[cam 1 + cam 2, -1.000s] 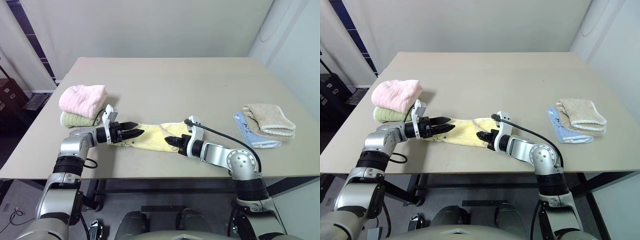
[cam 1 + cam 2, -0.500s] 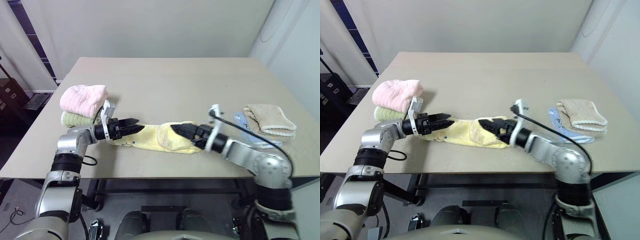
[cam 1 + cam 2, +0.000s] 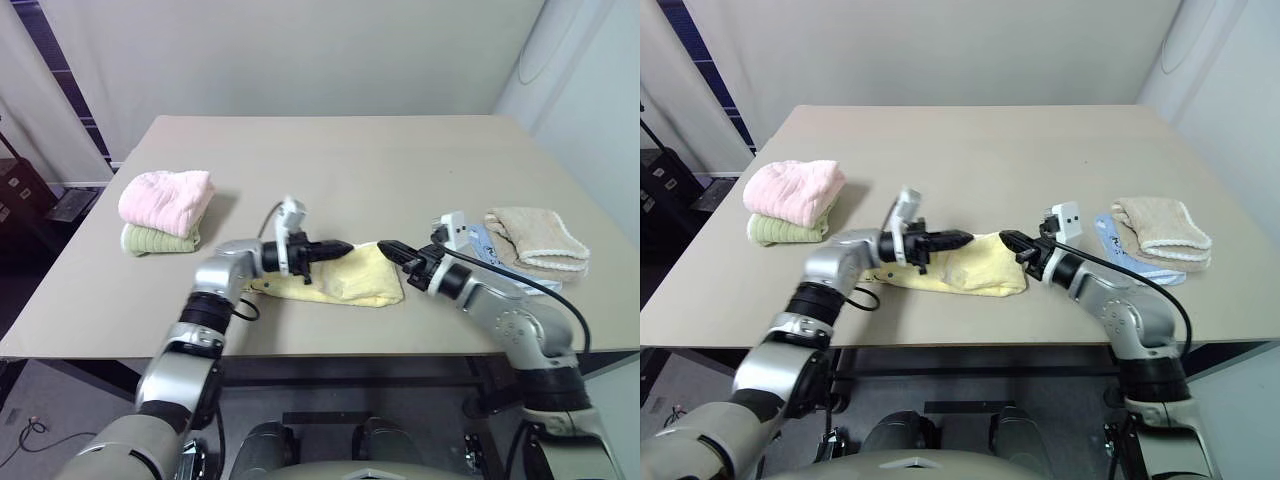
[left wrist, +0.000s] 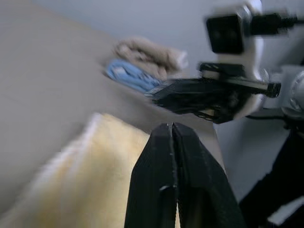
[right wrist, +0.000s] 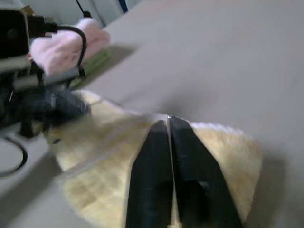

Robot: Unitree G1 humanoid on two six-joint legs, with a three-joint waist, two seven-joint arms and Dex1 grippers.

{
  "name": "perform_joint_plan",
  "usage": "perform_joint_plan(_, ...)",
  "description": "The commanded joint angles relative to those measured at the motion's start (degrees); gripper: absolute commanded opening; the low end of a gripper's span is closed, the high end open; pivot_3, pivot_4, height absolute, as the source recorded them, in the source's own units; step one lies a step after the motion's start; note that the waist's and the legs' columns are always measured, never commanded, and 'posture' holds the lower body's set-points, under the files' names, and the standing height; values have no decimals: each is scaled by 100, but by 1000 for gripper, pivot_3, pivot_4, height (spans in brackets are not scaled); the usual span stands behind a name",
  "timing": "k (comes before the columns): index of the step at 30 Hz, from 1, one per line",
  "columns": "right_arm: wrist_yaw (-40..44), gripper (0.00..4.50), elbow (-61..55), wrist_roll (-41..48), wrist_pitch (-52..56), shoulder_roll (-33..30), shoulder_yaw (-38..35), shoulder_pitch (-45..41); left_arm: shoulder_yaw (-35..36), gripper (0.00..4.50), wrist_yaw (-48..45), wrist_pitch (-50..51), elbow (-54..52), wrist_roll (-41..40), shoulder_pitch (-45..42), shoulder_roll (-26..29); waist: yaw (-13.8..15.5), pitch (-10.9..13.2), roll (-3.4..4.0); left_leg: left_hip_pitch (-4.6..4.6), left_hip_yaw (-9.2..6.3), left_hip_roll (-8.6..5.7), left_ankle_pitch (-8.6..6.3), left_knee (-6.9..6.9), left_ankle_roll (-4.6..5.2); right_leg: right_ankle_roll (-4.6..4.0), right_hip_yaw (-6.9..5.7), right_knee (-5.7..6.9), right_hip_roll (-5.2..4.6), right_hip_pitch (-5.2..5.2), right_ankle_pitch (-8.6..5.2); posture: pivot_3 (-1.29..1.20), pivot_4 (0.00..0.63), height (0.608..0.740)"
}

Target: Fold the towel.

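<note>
- The towel (image 3: 335,281) lies bunched near the desk (image 3: 350,160) front edge, at centre.
- The left gripper (image 3: 338,247) hangs over its 12 o'clock edge, jaws together on nothing, likely to press the cloth flat.
- The right gripper (image 3: 385,247) sits just past the 3 o'clock end, jaws together and empty.
- Open desk lies toward 12 o'clock; the pink towel (image 3: 167,196) at 9 and the beige towel (image 3: 537,238) at 3 stand well apart.

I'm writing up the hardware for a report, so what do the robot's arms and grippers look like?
Both arms are silver-grey metal segments with black joint bands. Each ends in a gripper of two tapered black fingers, the left gripper and the right gripper, with a white camera block at the wrist. Thin black cables run along the forearms.
</note>
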Motion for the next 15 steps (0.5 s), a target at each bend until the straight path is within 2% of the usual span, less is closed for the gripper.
perform_joint_plan(1, 186, 23, 550, -392, -354, 188, 90, -164, -325, 0, 7, -608, 334, 471, -14, -81, -7, 0, 0, 0, -1, 1, 0, 0, 0, 0, 0, 0, 1, 0, 0, 0, 0, 740)
perform_joint_plan(5, 245, 23, 1361, -1119, -708, 401, 505, -50, -529, 0, 355, -1210, 994, 952, 122, -255, -6, -2, 3, 3, -2, 5, 0, -3, 0, 0, -1, 2, 6, -1, 0, 0, 0, 740)
perform_joint_plan(9, 283, 23, 1719, -1632, -898, 449, 743, 58, -394, 0, 508, -1369, 1293, 1003, 93, -330, -3, -39, -11, 23, -5, 16, 0, 0, 0, -1, -1, 1, 2, 23, 0, 0, 0, 740)
perform_joint_plan(12, 328, 23, 1690, -1558, -906, 507, 483, 11, -312, 0, 330, -1269, 1192, 883, 92, -285, -10, -40, -12, 98, -7, 22, -4, -2, -2, -23, -9, -17, -1, 100, -14, 0, 0, 740)
perform_joint_plan(15, 541, 23, 1181, -1212, -741, 454, 148, -10, -71, 0, -167, -614, 590, 432, 100, -75, -17, -38, -9, 97, -6, 23, -4, -2, -3, -23, -8, -18, -5, 99, -13, 0, 0, 740)
